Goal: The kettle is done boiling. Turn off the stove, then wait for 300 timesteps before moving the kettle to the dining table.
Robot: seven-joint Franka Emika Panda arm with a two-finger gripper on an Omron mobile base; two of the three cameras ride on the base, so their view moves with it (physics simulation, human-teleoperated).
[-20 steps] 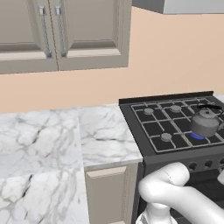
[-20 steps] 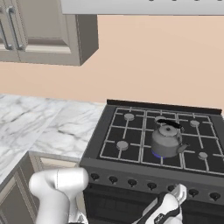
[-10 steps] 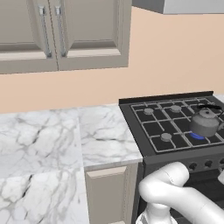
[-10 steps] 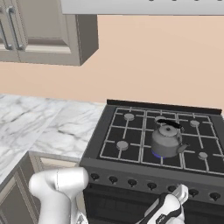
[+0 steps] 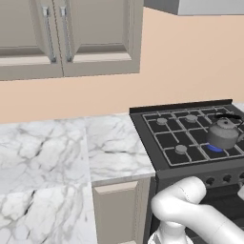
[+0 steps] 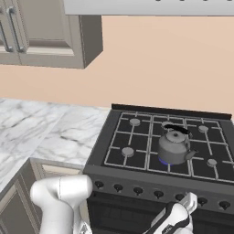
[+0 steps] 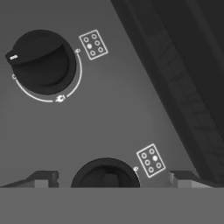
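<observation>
The grey kettle stands on the black stove, over a front burner where a blue flame burns. My gripper is low in front of the stove's knob row. In the hand view the gripper is open, its fingertips on either side of a black knob and not touching it. A second knob sits up and to the left. The dining table is out of view.
A marble counter with beige cabinet doors below runs left of the stove. Beige wall cabinets hang above it, and a range hood hangs over the stove. The oven front lies beside the knobs.
In the right base view my hand has edged slightly right and up along the knob row. Kettle and flame are unchanged.
</observation>
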